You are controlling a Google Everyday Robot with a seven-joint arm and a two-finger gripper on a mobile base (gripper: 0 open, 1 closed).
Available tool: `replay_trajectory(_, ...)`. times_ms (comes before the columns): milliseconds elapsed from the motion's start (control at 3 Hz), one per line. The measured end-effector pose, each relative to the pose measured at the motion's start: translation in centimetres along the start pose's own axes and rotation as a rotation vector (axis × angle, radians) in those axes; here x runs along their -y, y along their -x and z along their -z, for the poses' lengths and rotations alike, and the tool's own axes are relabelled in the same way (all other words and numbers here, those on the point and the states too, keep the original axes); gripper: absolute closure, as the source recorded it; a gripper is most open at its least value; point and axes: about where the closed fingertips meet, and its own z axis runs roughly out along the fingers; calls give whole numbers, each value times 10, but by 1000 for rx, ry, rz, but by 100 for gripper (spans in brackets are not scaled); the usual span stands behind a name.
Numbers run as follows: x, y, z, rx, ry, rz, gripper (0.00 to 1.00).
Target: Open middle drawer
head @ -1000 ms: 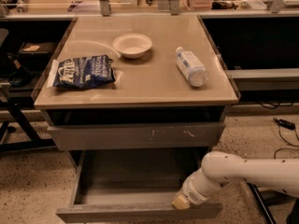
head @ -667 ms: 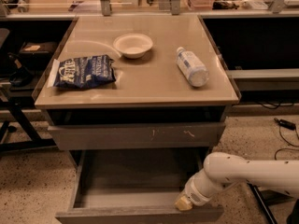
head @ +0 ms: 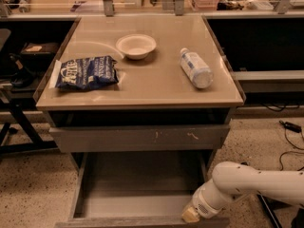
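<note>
On the counter point(head: 142, 87), left to right, a blue bag point(head: 86, 73), bowl point(head: 136, 46) and bottle point(head: 195, 68) lie unmoved. At bottom centre the middle drawer point(head: 137, 194) stands pulled out, slightly farther than before. The hand point(head: 190, 216) is at its front right edge — open or closed, I cannot tell.

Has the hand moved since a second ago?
Yes. The hand, at the front right edge of the middle drawer, has shifted slightly toward the camera, away from the scratched drawer front.
</note>
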Motion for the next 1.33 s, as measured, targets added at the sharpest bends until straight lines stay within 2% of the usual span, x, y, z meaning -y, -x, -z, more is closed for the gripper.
replay_trajectory(333,-13,-22,-2,-11,14,-42,100)
replay_trajectory(667,-12,-19,1,-11,14,-42,100)
replay_trajectory(1000,-26,-42,-2,-22,29,-87,100)
replay_trajectory(1333,-26,-39,1,-22,29,-87,100)
